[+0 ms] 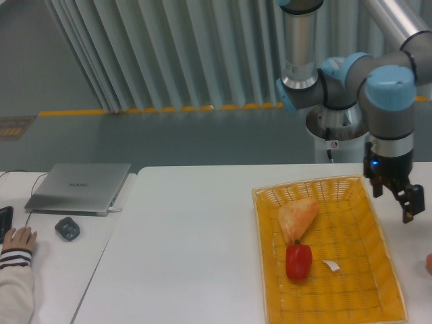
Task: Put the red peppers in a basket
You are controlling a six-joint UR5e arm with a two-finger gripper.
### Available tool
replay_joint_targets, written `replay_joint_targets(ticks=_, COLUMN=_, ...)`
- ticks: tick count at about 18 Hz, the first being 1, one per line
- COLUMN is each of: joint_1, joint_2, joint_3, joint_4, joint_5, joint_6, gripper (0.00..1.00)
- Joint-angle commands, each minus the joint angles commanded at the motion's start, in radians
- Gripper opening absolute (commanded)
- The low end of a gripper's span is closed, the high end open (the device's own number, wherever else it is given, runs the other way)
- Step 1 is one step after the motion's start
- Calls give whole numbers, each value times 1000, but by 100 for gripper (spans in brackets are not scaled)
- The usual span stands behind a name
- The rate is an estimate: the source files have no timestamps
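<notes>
The small glossy red pepper (298,261) lies inside the yellow-orange woven basket (378,270), near its left side, just below a pale orange-tan bread piece (297,217). My gripper (394,200) hangs to the right of the basket's far right corner, well away from the pepper. Its dark fingers point down and stand apart, open, with nothing between them.
A small white tag (331,266) lies in the basket beside the pepper. On the left side table sit a closed silver laptop (79,187) and a dark mouse (67,228). A person's hand (18,239) rests at the left edge.
</notes>
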Motion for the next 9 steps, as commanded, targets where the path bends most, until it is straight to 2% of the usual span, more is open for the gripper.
replay_joint_targets(ticks=9, joint_1=26, joint_2=-29, joint_3=-2, joint_4=-18, joint_5=-11, joint_6=198, gripper=100)
